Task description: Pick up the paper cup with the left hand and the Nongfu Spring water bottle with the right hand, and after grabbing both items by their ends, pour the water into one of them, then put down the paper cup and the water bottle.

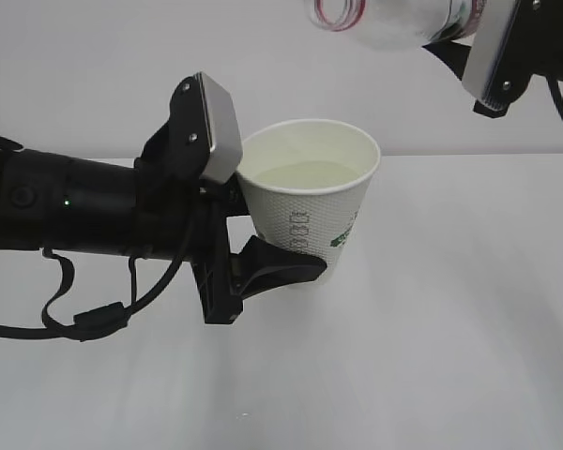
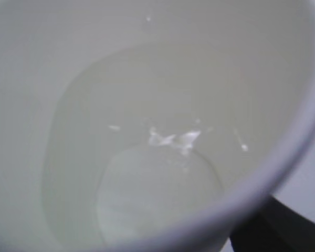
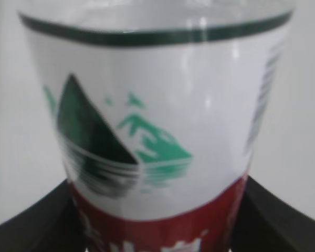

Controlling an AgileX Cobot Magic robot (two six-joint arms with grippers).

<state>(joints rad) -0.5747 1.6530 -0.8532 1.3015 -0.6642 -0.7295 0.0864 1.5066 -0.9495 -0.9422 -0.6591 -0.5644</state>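
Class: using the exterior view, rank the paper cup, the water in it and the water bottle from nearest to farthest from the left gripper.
1. Paper cup: held in the left gripper, touching it.
2. Water: inside the cup, just right.
3. Water bottle: top right, above the cup.

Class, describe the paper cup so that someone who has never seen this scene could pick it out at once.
Start at the thick black arm reaching in from the left over the white table. Its left hand clamps the paper cup, held upright off the table. It is white, dot-embossed, with water inside, unlike the clear bottle above.
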